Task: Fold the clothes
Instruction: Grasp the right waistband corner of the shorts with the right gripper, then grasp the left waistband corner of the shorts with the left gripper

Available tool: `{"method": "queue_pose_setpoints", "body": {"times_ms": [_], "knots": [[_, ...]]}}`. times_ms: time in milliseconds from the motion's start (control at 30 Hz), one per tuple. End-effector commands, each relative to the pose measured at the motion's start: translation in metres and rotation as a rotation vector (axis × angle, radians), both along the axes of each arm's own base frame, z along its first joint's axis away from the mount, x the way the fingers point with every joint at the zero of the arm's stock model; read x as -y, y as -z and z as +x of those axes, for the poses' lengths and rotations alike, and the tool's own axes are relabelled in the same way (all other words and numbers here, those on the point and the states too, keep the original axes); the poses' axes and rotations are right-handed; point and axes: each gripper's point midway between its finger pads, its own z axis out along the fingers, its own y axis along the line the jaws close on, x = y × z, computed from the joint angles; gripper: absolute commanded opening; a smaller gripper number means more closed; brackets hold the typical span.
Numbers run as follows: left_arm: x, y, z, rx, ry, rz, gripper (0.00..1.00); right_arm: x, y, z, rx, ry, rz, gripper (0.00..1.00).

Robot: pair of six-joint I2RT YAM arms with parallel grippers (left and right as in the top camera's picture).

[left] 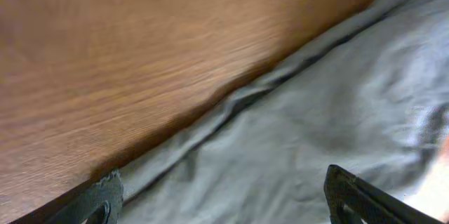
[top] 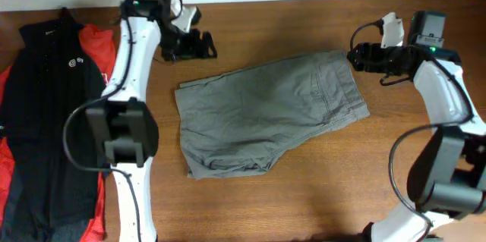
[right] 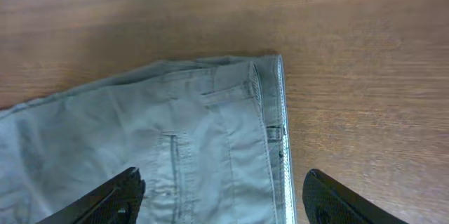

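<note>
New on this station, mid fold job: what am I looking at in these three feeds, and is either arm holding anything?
These show two robot arms at a wooden table. The wide picture comes from a camera fixed above the table, and the arm on its left side is the robot's left. The other two pictures come from a camera on each wrist. The dark shapes at their bottom corners are that arm's own fingers. Grey shorts lie mid-table. A black jacket lies over a red garment at the left edge. The left gripper hangs by the shorts' far left edge, and the right gripper by the waistband corner. Both are open and hold nothing.
</note>
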Motion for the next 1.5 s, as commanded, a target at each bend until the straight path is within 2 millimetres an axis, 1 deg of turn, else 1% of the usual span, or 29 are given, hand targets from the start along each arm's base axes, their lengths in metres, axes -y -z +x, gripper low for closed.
{"method": "queue_pose_setpoints", "body": {"times_ms": [0,67,200,233,400,467,500,533,567,600,633,667,700,733,767,833,900,933,967,1000,1100,1133,1167,1233,1300,1333,1367,1400,1467], "knots": [[-0.019,0.055,-0.004,-0.113,-0.027,0.084,0.91,-0.001,0.023,0.011,-0.015,-0.02,0.002,0.77],[-0.027,0.064,-0.004,-0.129,-0.038,0.099,0.91,-0.002,0.038,0.02,-0.012,-0.025,0.003,0.76],[-0.033,0.065,-0.005,-0.138,-0.04,0.1,0.89,-0.013,0.056,0.033,0.008,-0.055,0.013,0.73],[-0.033,0.066,-0.008,-0.149,-0.035,0.103,0.84,-0.017,0.059,0.037,0.017,-0.065,0.017,0.73],[-0.035,0.073,-0.029,-0.249,-0.03,0.114,0.82,-0.032,0.08,0.052,0.029,-0.066,0.037,0.71],[-0.036,0.074,-0.04,-0.295,-0.028,0.119,0.77,-0.039,0.089,0.055,0.028,-0.069,0.048,0.64],[-0.036,0.074,-0.042,-0.304,-0.027,0.12,0.73,-0.04,0.089,0.056,0.026,-0.062,0.057,0.59],[-0.036,0.073,-0.043,-0.309,-0.027,0.12,0.69,-0.041,0.089,0.057,0.027,-0.061,0.057,0.49],[-0.036,0.073,-0.044,-0.315,-0.027,0.121,0.6,-0.041,0.088,0.057,0.032,-0.062,0.057,0.38],[-0.036,0.073,-0.045,-0.317,-0.027,0.121,0.5,-0.041,0.087,0.059,0.032,-0.047,0.066,0.3],[-0.036,0.073,-0.045,-0.318,-0.027,0.121,0.36,-0.04,0.087,0.059,0.027,-0.031,0.077,0.24],[-0.036,0.073,-0.045,-0.317,-0.027,0.121,0.25,-0.039,0.087,0.059,0.022,-0.017,0.087,0.17],[-0.036,0.073,-0.045,-0.317,-0.027,0.121,0.13,-0.037,0.085,0.058,0.012,0.004,0.105,0.05],[-0.036,0.073,-0.044,-0.315,-0.026,0.121,0.08,-0.035,0.082,0.057,0.012,0.01,0.112,0.04],[-0.037,0.073,-0.043,-0.312,-0.028,0.12,0.02,-0.035,0.076,0.057,0.019,0.005,0.122,0.04],[-0.039,0.07,-0.04,-0.301,-0.034,0.118,0.01,-0.034,0.056,0.057,0.041,0.0,0.138,0.04],[-0.042,0.06,-0.034,-0.273,-0.042,0.114,0.01,-0.028,0.015,0.055,0.065,0.007,0.138,0.04],[-0.044,0.049,-0.029,-0.242,-0.032,0.106,0.01,-0.026,-0.01,0.051,0.072,0.004,0.13,0.04],[-0.045,0.043,-0.027,-0.226,-0.032,0.104,0.01,-0.027,-0.02,0.049,0.073,0.004,0.129,0.04],[-0.047,0.029,-0.022,-0.194,-0.032,0.102,0.01,-0.028,-0.05,0.04,0.078,-0.012,0.117,0.04],[-0.052,-0.009,-0.012,-0.095,-0.023,0.099,0.01,-0.033,-0.106,0.017,0.08,-0.045,0.092,0.04],[-0.053,-0.032,-0.009,-0.034,-0.009,0.099,0.0,-0.035,-0.126,0.005,0.074,-0.05,0.087,0.04],[-0.053,-0.042,-0.009,-0.01,-0.003,0.1,0.01,-0.037,-0.138,-0.003,0.069,-0.049,0.086,0.04],[-0.052,-0.074,-0.006,0.086,0.004,0.094,0.01,-0.041,-0.168,-0.023,0.074,-0.05,0.084,0.04],[-0.048,-0.095,-0.006,0.143,0.01,0.071,0.0,-0.043,-0.191,-0.036,0.105,-0.069,0.063,0.04],[-0.047,-0.105,-0.008,0.164,0.01,0.068,0.0,-0.041,-0.205,-0.045,0.123,-0.056,0.035,0.04],[-0.046,-0.11,-0.009,0.175,0.012,0.067,0.01,-0.037,-0.211,-0.049,0.135,-0.039,0.008,0.04],[-0.043,-0.111,-0.01,0.177,0.018,0.061,0.01,-0.035,-0.215,-0.052,0.143,-0.028,-0.009,0.04],[-0.027,-0.11,-0.014,0.179,0.091,0.009,0.01,-0.035,-0.218,-0.055,0.149,-0.025,-0.014,0.04]]}}
